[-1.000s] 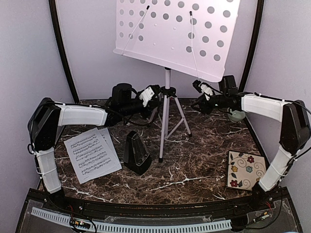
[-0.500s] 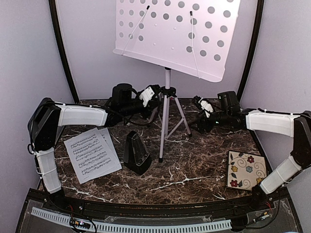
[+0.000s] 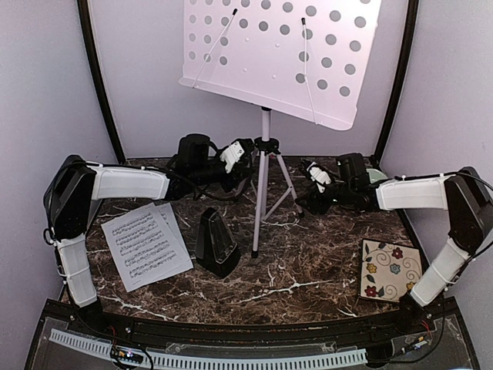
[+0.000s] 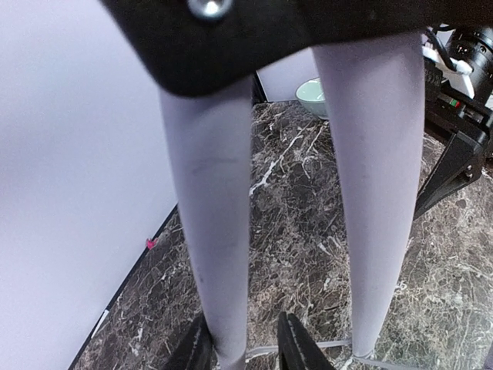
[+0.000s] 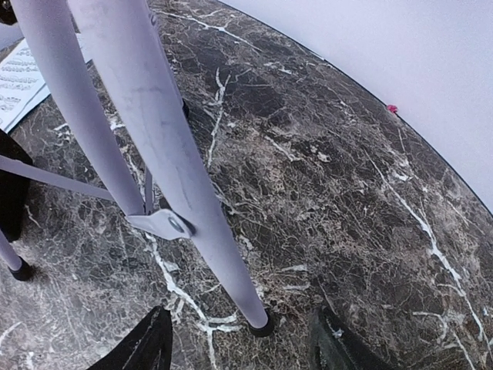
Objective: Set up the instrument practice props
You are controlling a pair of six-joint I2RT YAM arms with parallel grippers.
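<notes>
- Slackened just now, left gripper [image 4: 243,354] has its jaws slightly apart around one leg of the stand [image 3: 265,166].
- Sheets [image 3: 145,245] and metronome [image 3: 216,243] sit on the table [image 3: 308,266], left of the pole.
- Right gripper [image 5: 243,348] has come down toward the right leg's lower part, jaws open, still short of it. Stand looks placed, so sheets are probably next.

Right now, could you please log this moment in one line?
white hole-dotted music stand: upright | left gripper: open around pale tripod leg | right gripper: open near another leg | white music sheets: flat
</notes>
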